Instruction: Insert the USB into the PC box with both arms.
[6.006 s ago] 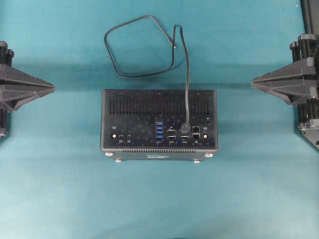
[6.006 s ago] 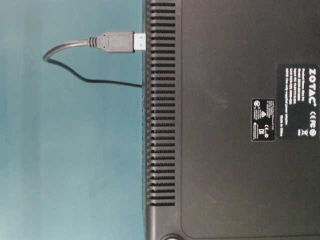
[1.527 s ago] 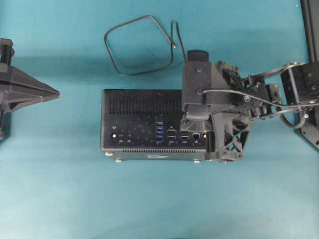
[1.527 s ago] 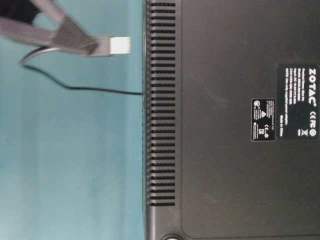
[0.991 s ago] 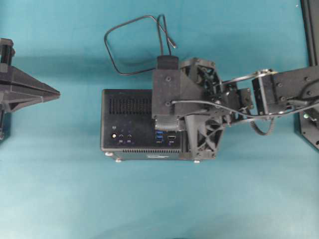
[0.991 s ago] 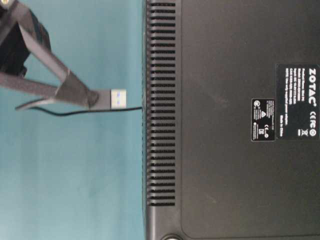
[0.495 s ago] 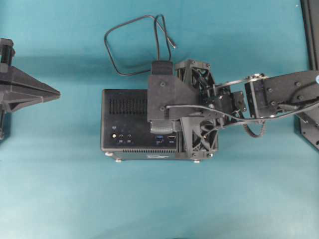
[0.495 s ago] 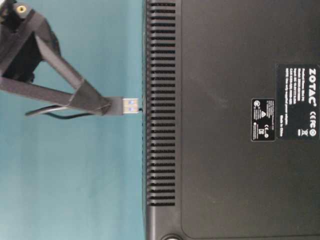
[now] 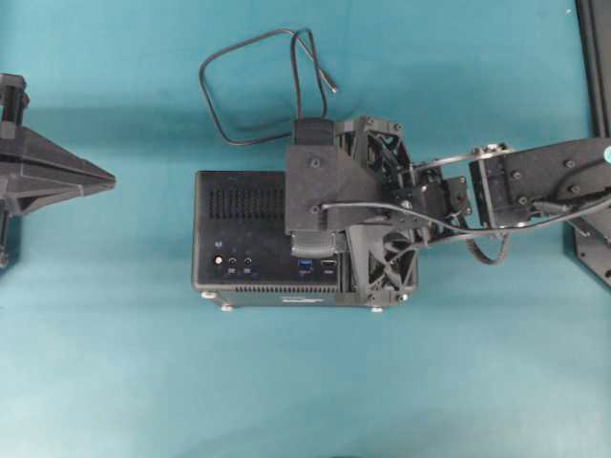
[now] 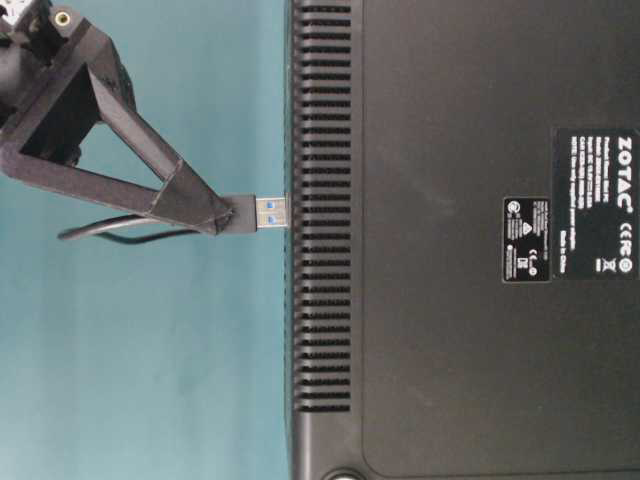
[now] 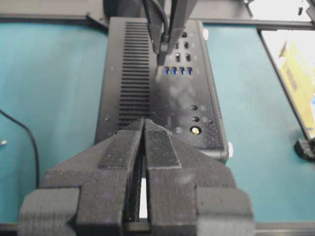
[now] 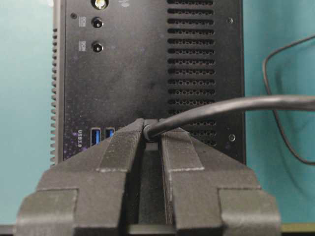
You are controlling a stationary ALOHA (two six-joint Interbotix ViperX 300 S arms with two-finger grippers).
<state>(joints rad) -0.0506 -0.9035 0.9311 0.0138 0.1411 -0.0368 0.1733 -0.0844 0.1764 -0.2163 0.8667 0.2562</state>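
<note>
The PC box (image 9: 239, 229) lies port face up at the middle of the table; the left wrist view (image 11: 172, 103) and right wrist view (image 12: 147, 64) show its blue USB ports. My right gripper (image 12: 151, 132) is shut on the USB plug (image 10: 262, 212) and holds it over the blue ports. In the table-level view the plug's metal tip reaches the box's port face (image 10: 320, 300). The thin black cable (image 9: 220, 95) loops on the table behind the box. My left gripper (image 11: 144, 123) is shut and empty, off the box's left end (image 9: 100, 177).
The right arm (image 9: 535, 186) stretches in from the right edge and covers the box's right half. A black frame post (image 9: 594, 48) stands at the far right. A yellow object (image 11: 293, 69) lies beyond the table's edge in the left wrist view.
My right gripper has brought the plug from beside the box's right ports leftward to the blue ports and closer to the face, until its tip meets it. The left arm has moved slightly.
</note>
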